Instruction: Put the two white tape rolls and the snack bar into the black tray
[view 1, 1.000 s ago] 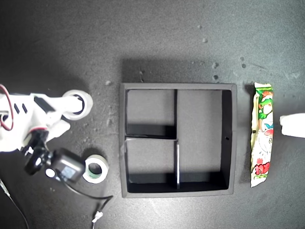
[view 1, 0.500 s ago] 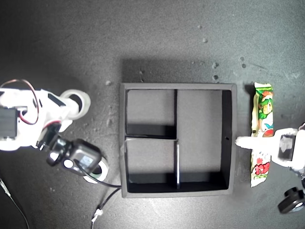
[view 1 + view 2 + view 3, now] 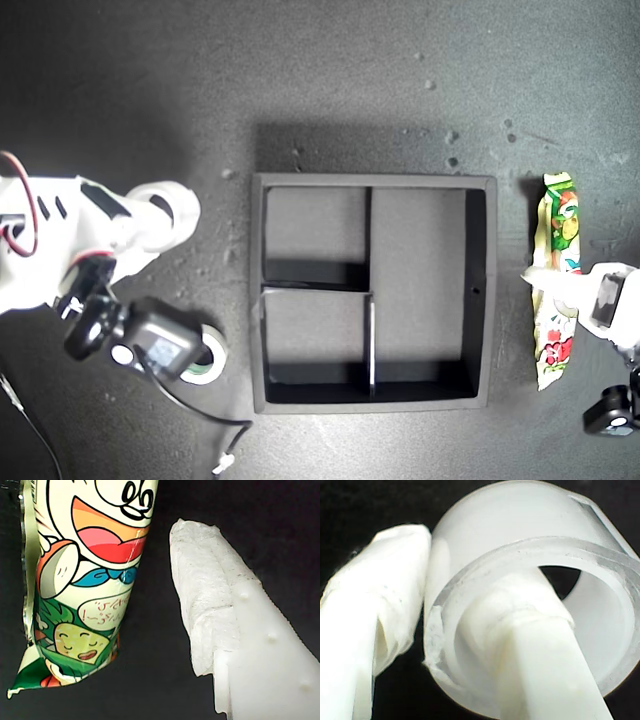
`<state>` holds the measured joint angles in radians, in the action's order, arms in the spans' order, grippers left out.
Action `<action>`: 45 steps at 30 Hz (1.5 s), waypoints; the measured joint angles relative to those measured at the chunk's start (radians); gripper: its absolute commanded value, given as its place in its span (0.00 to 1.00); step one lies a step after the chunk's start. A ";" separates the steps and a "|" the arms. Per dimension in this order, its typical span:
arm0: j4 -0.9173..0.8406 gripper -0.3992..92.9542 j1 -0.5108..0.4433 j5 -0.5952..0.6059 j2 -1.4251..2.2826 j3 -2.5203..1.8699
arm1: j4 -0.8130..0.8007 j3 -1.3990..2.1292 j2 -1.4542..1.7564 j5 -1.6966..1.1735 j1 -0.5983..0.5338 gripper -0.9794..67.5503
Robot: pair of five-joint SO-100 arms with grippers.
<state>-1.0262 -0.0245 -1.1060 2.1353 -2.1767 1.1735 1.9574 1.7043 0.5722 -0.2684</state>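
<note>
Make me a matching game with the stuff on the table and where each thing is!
Things:
1. plain white tape roll
2. green-rimmed tape roll
3. snack bar
4. black tray

Places:
A. in the middle, nothing inside
B. partly hidden under an arm's camera
C. one finger of my second gripper pokes through its hole
D. beside the tray on the exterior view's right, by my first gripper

Pairs: 1-C, 2-B, 3-D, 4-A
</note>
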 measured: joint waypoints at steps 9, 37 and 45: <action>-0.012 0.01 -0.121 0.035 -0.018 0.239 | -0.282 0.187 -0.015 0.005 0.060 0.11; -0.232 0.01 -0.063 0.215 -0.765 1.011 | 0.109 -0.744 -0.276 -0.256 0.167 0.01; -0.275 0.01 -0.061 0.193 -0.784 1.022 | 0.100 -0.885 -0.440 -0.265 0.167 0.01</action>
<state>-1.3008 -0.0859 -0.9127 1.3514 -1.1551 1.2732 1.0723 1.2640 0.3068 -0.1012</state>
